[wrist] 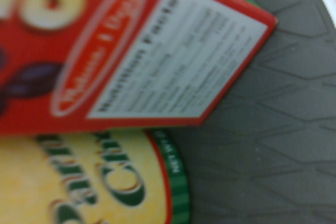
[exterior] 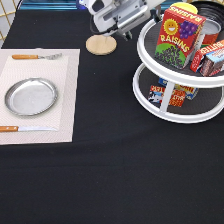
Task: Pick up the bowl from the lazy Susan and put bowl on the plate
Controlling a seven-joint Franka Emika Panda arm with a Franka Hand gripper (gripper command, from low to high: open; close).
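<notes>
The lazy Susan (exterior: 180, 75) stands at the exterior view's right, white with two dark grey tiers. The black bowl (exterior: 212, 10) sits at the back of the top tier, partly hidden behind a can. The silver plate (exterior: 31, 96) lies empty on a pale placemat at the exterior view's left. My gripper (exterior: 149, 18) hovers at the exterior view's top, by the top tier's left rim, next to the raisins box and short of the bowl. The wrist view shows the raisins box (wrist: 157, 65), a yellow can (wrist: 82, 180) and the grey tier surface (wrist: 277, 150), not the bowl.
A round wooden coaster (exterior: 101, 45) lies just below the gripper. A fork (exterior: 37, 56) and a knife (exterior: 20, 129) flank the plate on the placemat (exterior: 65, 100). More red boxes (exterior: 210, 56) stand on the top tier, small boxes (exterior: 165, 95) on the lower tier.
</notes>
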